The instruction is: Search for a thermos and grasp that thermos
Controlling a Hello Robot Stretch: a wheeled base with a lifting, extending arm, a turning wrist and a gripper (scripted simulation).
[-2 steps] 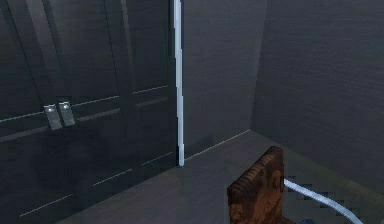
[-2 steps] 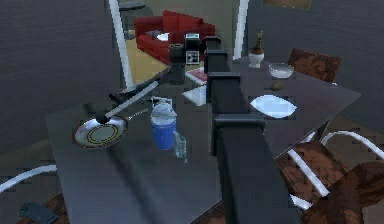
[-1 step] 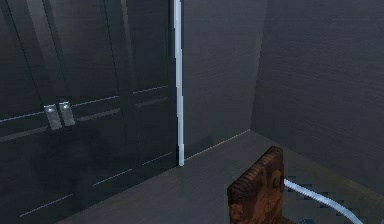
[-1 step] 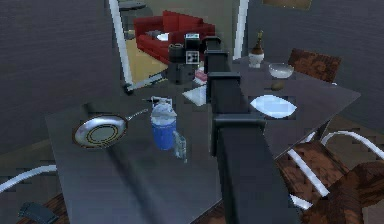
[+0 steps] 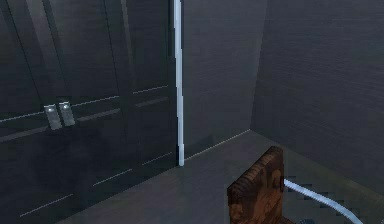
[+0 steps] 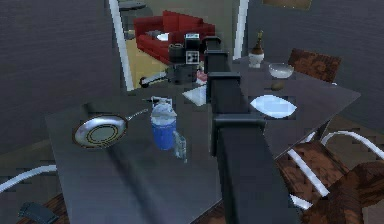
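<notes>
Where the arm side view looks across the dark table [image 6: 120, 178], the thermos [image 6: 163, 128] stands upright near its middle, a blue body under a pale cap; just beside it, toward the near edge, stands a small clear glass [image 6: 181, 149], and I cannot tell whether the two touch. A round metal pan [image 6: 100, 130] lies on the table to the view's left of the thermos, apart from it. To the thermos's right the arm [image 6: 235, 150] rises as a dark bar and hides a strip of the tabletop; at its far end the gripper [image 6: 182, 68] sits beyond the thermos, its fingers hard to make out against the clutter behind; whether it grips anything cannot be told. A white plate [image 6: 272, 105] lies right of the arm; farther out are a bowl [image 6: 281, 71] and a small upright thing too small to name. Brown chairs [image 6: 330, 172] crowd the table's right side, cut off by the picture's edge. Beyond the table a white-framed opening shows a red sofa [image 6: 175, 25].

In the forward view, dark double doors [image 5: 90, 90] carry two metal handles [image 5: 57, 115]; a wooden chair back [image 5: 258, 186] is cut off at the bottom edge.
</notes>
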